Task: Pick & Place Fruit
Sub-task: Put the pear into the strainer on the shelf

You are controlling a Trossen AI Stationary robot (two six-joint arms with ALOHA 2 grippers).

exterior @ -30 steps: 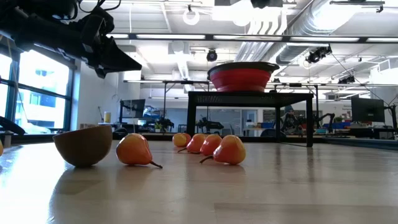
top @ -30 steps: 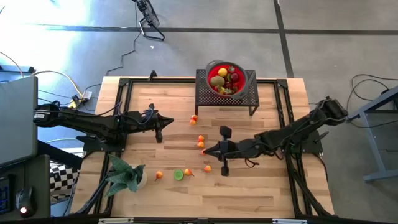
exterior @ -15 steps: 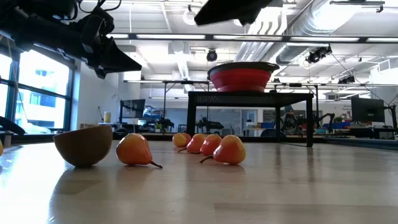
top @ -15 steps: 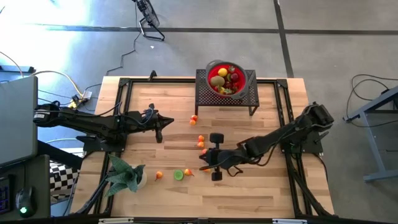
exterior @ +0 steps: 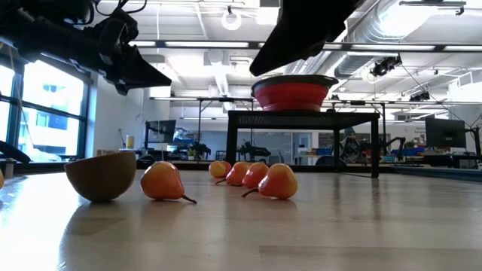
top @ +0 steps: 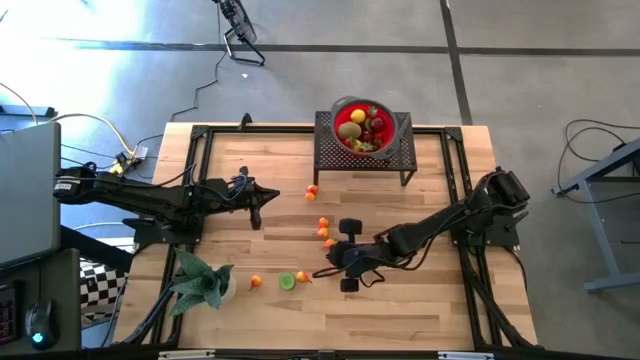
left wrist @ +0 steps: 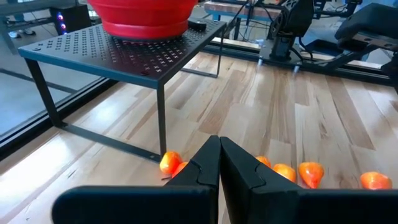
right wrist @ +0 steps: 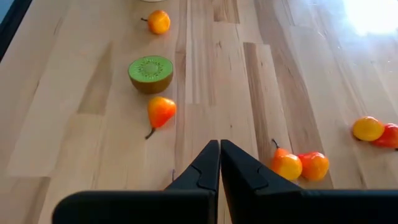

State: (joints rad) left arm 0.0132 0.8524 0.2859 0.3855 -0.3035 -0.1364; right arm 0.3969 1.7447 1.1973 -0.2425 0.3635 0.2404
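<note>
Small orange-red toy pears lie on the wood table: two (top: 312, 190) near the stand, a cluster (top: 323, 232) mid-table, and one (right wrist: 160, 112) beside a halved kiwi (right wrist: 150, 73). Another orange fruit (top: 256, 282) lies near the plant. More fruit (top: 358, 120) sits in the red bowl (top: 340, 128) on a black mesh stand (top: 400, 155). My right gripper (right wrist: 219, 144) hangs shut above the table, slanting down, between the kiwi-side pear and two pears (right wrist: 301, 166). My left gripper (top: 262, 200) waits shut at the left, above the table.
A green leafy plant (top: 203, 283) stands at the near left corner. The stand's legs (left wrist: 161, 118) rise from the far middle of the table. Black frame rails (top: 195, 150) run along the table's sides. Bare wood (top: 420, 300) lies at the near right.
My right gripper has come down and toward the table's near edge, tipping its fingers downward; it now shows in the low view's top. Its fingers stay shut. The fruit has not moved.
</note>
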